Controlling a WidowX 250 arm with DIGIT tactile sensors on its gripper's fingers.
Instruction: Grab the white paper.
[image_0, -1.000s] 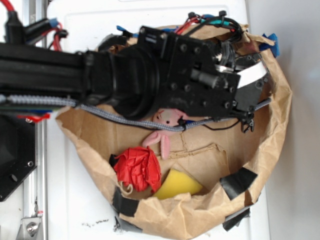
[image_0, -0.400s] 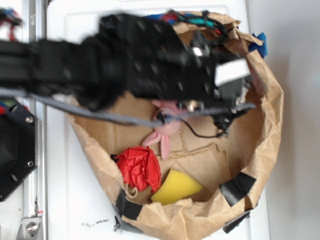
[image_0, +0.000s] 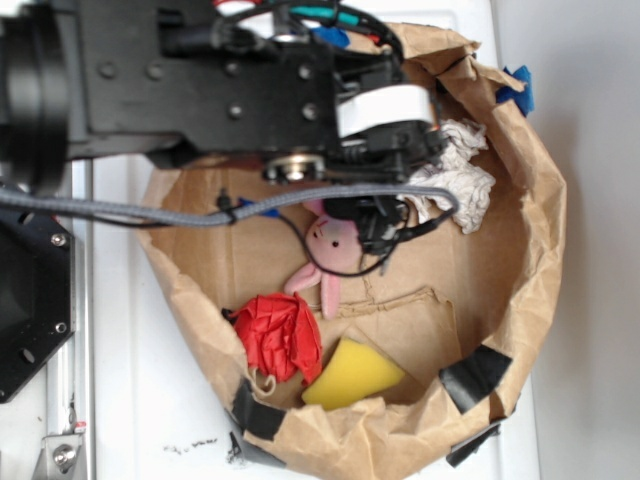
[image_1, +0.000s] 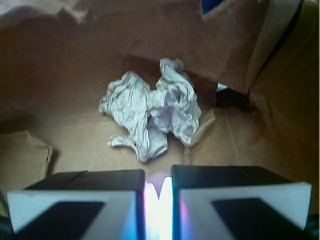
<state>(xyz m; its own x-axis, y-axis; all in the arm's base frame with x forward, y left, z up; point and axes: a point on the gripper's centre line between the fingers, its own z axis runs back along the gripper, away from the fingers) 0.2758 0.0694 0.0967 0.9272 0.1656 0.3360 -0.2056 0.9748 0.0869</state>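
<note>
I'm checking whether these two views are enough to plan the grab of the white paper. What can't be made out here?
- White paper: exterior view, its left part is hidden behind the arm.
- Gripper: wrist view, cut off by the bottom edge; the jaws stand nearly together and hold nothing.
- Pink bunny: exterior view, its head is partly covered by cables and the arm.
- Bag floor behind the paper: wrist view, dark and blurred.

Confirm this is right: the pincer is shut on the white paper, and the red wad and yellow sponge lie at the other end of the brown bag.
Wrong on the grip. The wrist view shows the white paper lying free on the bag floor, ahead of the pincer, which holds nothing. The red wad and yellow sponge do lie at the other end.
</note>
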